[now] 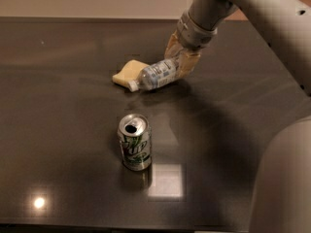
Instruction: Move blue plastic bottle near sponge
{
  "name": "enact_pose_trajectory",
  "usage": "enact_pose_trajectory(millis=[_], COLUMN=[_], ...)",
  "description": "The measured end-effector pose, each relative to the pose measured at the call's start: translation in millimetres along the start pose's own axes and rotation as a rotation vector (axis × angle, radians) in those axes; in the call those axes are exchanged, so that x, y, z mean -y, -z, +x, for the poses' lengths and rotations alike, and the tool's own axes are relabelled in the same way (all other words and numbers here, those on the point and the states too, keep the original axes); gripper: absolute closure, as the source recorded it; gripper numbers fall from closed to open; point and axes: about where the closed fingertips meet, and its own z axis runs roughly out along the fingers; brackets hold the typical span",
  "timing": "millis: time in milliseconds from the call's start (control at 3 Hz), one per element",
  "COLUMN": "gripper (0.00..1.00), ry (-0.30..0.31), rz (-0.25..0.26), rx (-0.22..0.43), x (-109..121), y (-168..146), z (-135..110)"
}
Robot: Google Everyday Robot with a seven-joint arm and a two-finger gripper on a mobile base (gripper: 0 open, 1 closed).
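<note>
Step in hand: placement, judged nearly done; the bottle already lies against the sponge.
Next move: calls for parting the tool's grip and lifting clear toward the far right corner without rolling the bottle away.
Counter [58, 130]: dark and glossy, with light glare near the near edge.
Sponge [127, 72]: pale yellow block, lying flat in the far half of the counter, about midway between the left and right edges.
Soda can [134, 142]: silver-green, upright, top opened, nearer the near edge, well apart from the sponge and bottle.
Blue plastic bottle [156, 75]: lying on its side just right of the sponge; the white cap points toward the near left corner and touches or nearly touches the sponge.
Tool [182, 62]: reaching in from the far right corner, low over the counter, clamped on the bottle's base end.
Bottle relative to tool: base within the grip, body and cap extending left of it toward the sponge.
</note>
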Motion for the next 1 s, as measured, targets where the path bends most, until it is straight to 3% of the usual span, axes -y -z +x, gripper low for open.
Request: enact_pose_trajectory(millis=[333,667,1000], gripper=[1.00,0.82,0.59], ry=[0.000,-0.003,-0.002], rz=[-0.015,-0.049,-0.049], rx=[-0.017,-0.030,-0.028], x=[5.6,6.9,7.6], y=[-4.1,-12.2,-14.8], z=[-0.4,4.1,3.6])
